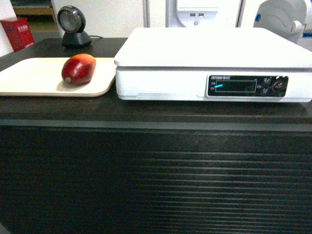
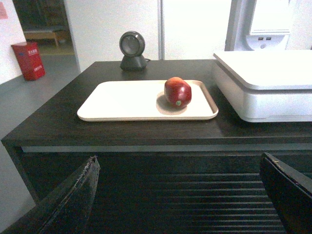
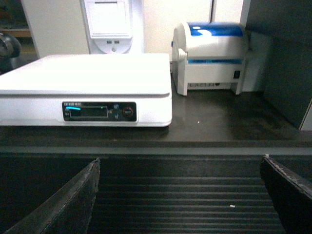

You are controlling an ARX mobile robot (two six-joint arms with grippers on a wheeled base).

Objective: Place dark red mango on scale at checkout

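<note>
While both grippers, left [image 2: 178, 195] and right [image 3: 178, 195], hang wide open and empty in front of the counter [image 1: 156, 109], nothing done yet: mango [image 1: 78, 68] on tray [image 1: 29, 78], beside bare scale [image 1: 209, 53].

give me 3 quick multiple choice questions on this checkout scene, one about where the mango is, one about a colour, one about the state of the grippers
1. Where does the dark red mango lie?
A. on the scale's platform
B. on the beige tray, left of the scale
C. in the left gripper

2. What colour is the scale?
A. white with a black display strip
B. all black
C. blue

3. How do the left gripper and the right gripper stand?
A. both shut on the mango
B. left shut, right open
C. both open and empty, in front of the counter

Answers:
1. B, the head view shows the mango resting on the beige tray, with the scale beside it on the right.
2. A, its platform and body are white and the front display is black.
3. C, each wrist view shows the fingers spread wide with nothing between them, facing the ribbed front of the checkout.
</note>
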